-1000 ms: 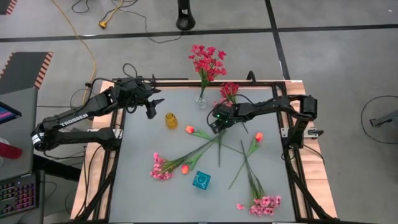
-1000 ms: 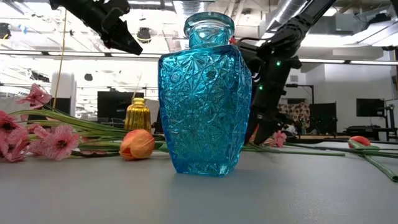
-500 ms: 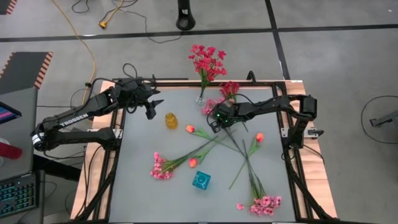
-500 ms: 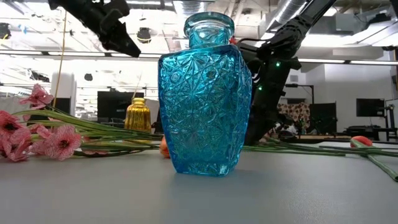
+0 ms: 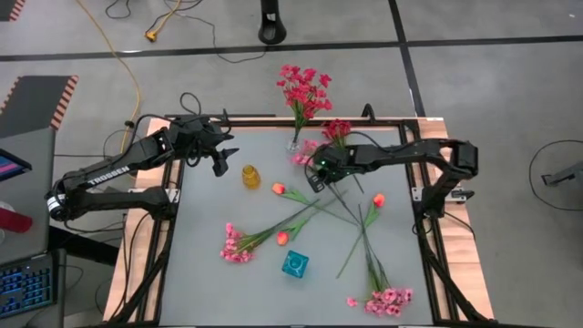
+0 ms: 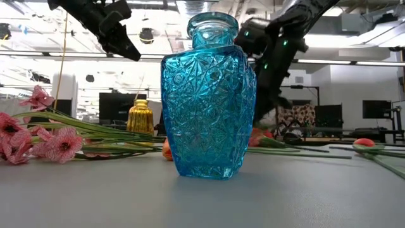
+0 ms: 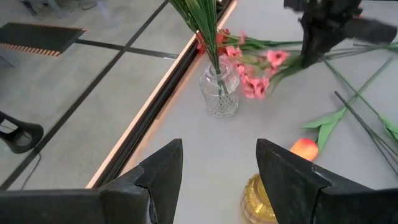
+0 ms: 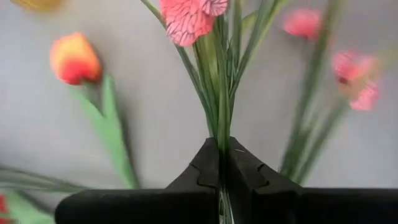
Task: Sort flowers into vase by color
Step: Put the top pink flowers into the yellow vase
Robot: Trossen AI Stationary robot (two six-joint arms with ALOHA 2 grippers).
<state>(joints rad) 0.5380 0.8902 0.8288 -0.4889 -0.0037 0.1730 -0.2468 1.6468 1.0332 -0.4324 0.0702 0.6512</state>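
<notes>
One pink spray (image 8: 189,18) is clamped by its stem in the right end effector (image 8: 222,163), near the clear vase (image 7: 219,92). Neighbouring stems could be dragged along. Left end effector (image 7: 217,163) is held open, waiting.

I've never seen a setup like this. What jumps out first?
A cut-glass blue vase fills the low view, standing near the table's front edge. At the back edge, a clear vase holds dark-red blossoms. Beside it, the right claw is pinched on a pink flower's stem.
</notes>
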